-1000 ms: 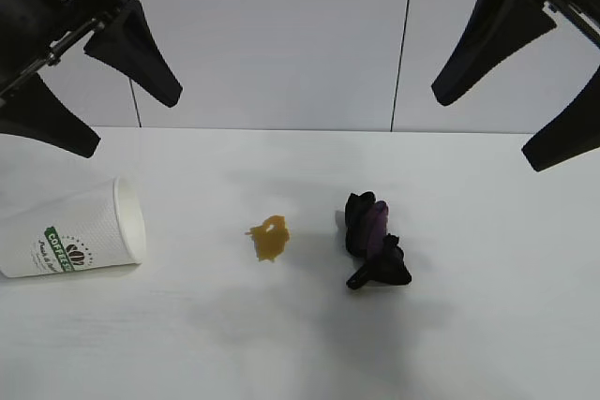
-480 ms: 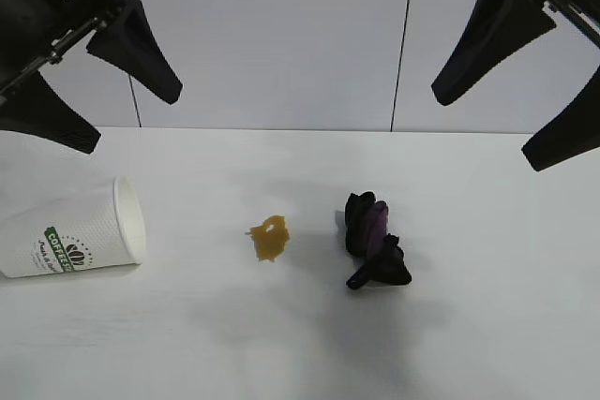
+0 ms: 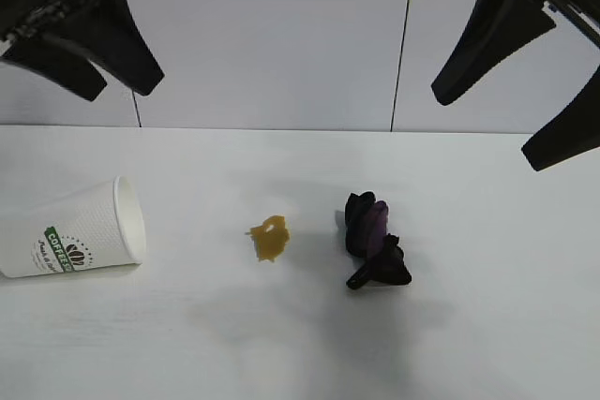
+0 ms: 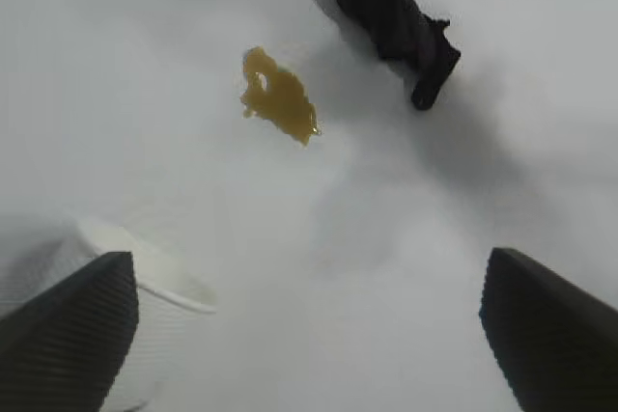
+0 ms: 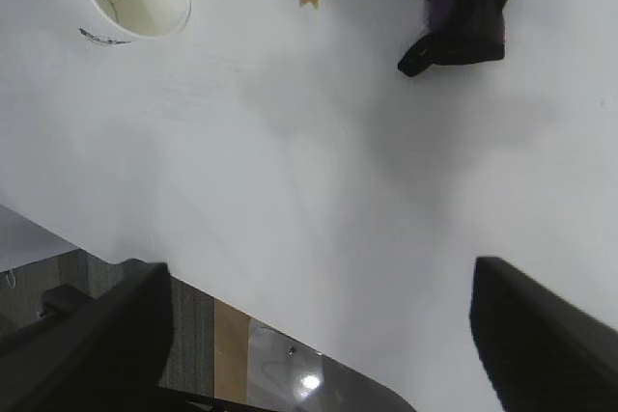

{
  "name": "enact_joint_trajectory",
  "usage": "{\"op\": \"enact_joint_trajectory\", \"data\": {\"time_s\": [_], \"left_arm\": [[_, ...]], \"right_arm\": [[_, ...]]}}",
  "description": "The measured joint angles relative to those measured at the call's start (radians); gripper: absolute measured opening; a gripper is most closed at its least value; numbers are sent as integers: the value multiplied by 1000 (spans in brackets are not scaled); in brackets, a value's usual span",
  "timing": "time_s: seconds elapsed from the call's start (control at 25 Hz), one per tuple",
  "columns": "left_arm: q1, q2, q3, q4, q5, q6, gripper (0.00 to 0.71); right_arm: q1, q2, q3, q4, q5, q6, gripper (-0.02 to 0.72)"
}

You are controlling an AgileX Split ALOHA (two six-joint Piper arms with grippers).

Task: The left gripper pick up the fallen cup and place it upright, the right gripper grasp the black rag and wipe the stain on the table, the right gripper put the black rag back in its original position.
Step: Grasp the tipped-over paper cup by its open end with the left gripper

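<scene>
- Bright, even light; soft grey shadows spread across the table [image 3: 469, 344].
- Left wrist view is hazy, the cup [image 4: 145, 301] blurred.
- Floor glare spot in right wrist view.

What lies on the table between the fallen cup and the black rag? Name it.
The stain lies between the cup and the black rag on the table, touching neither; the exterior view shows it.

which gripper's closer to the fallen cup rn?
Left. The left gripper hangs open above the cup at the table's left; the right gripper hangs open far across, beyond the black rag.
</scene>
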Motion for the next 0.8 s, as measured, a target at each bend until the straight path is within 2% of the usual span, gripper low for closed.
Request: {"op": "enact_joint_trajectory", "data": {"time_s": [0.12, 0.28, 0.6, 0.8], "left_arm": [[0, 0, -5, 8, 11, 213, 694], [0, 0, -5, 18, 8, 370, 694], [0, 0, -5, 169, -57, 410, 694], [0, 1, -5, 238, -60, 410, 694]], "right_arm": [[0, 0, 0, 0, 0, 0, 578], [0, 0, 0, 0, 0, 0, 578], [0, 0, 0, 0, 0, 0, 578], [0, 0, 0, 0, 0, 0, 578]]}}
